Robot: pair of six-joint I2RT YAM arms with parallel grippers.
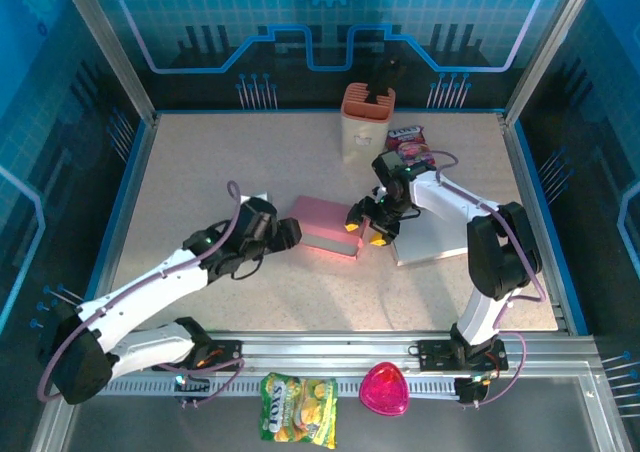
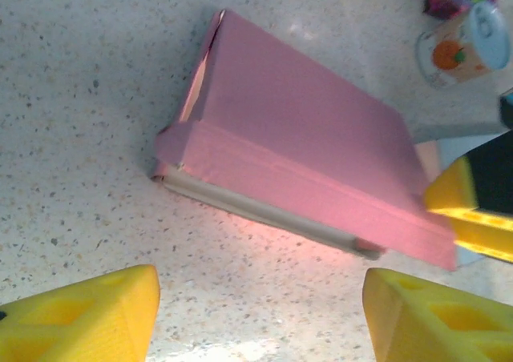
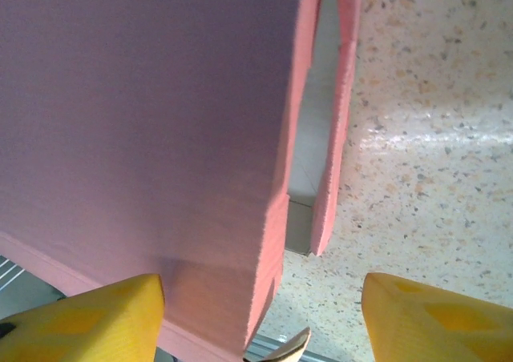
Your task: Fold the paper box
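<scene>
Flat pink paper box (image 1: 327,226) lies mid-frame; left gripper (image 1: 284,234) and right gripper (image 1: 366,230) flank it, both spread apart.

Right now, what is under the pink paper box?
The flat pink paper box lies on the speckled beige table. A whitish lower layer shows along its edge. Whatever lies beneath its middle is covered by the pink top panel.

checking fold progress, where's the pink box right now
In the top view the pink box lies mid-table, between the left gripper and the right gripper.
</scene>
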